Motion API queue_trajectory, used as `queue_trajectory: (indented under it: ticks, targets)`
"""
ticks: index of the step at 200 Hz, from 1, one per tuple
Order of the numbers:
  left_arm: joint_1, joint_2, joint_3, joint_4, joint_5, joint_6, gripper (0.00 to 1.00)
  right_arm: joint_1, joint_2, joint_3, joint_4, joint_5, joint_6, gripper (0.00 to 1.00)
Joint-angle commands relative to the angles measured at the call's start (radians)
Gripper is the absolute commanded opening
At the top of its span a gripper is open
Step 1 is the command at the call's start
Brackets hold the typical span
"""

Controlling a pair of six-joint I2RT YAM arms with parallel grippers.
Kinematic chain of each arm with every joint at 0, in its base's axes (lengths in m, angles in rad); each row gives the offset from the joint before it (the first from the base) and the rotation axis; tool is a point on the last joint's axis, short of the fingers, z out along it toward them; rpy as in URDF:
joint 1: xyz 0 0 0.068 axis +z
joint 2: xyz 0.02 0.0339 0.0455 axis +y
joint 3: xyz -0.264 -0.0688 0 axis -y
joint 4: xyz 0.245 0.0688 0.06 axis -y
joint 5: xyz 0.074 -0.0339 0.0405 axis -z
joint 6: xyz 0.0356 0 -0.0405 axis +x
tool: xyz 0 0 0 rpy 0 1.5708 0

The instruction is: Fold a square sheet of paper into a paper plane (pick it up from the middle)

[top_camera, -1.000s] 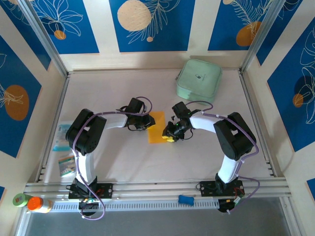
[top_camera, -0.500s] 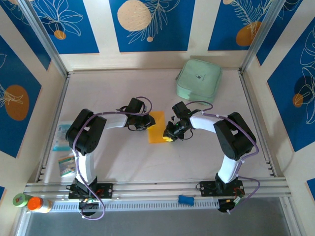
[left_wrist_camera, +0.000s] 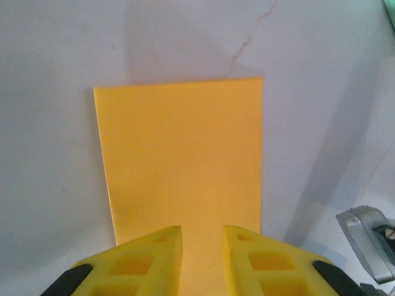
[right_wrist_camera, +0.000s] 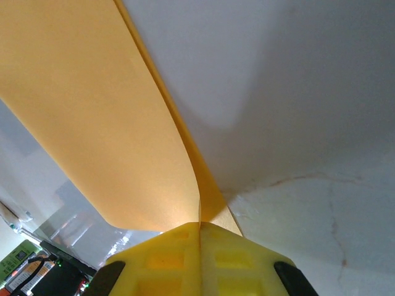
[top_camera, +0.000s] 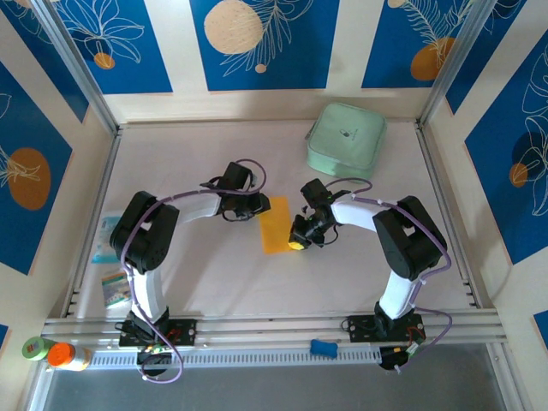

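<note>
The square sheet of paper [top_camera: 276, 225] is orange-yellow and lies mid-table as an upright rectangle, about half as wide as it is tall. In the left wrist view the paper [left_wrist_camera: 182, 160] lies flat on the white table. My left gripper [left_wrist_camera: 202, 237] hovers over its near edge, jaws a narrow gap apart with nothing between them. From above, the left gripper [top_camera: 255, 208] is at the sheet's upper left. My right gripper [top_camera: 296, 242] is at the lower right edge. Its yellow jaws are pressed together [right_wrist_camera: 199, 225] on the paper's edge [right_wrist_camera: 92, 111], which curls up off the table.
A mint-green case [top_camera: 346, 139] sits at the back right. Small printed packets [top_camera: 109, 238] lie by the left rail, with an orange-capped bottle [top_camera: 67, 355] at the near left corner. A blue object [top_camera: 322, 347] rests on the front rail.
The right gripper has closed on the paper's lower right edge and lifted it slightly. The left gripper has risen a little over the sheet's upper left.
</note>
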Motion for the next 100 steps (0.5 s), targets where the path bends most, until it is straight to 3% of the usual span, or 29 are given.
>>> queue_trajectory:
  ticks: [1,100]
  targets:
    - [0.004,0.020,0.044,-0.081,-0.044,0.060,0.24,-0.006,-0.028,0.031,-0.037,-0.007,-0.010,0.00]
    - [-0.001,0.118,0.097,-0.182,-0.046,0.107,0.19,0.012,-0.024,0.060,0.032,-0.053,-0.061,0.00]
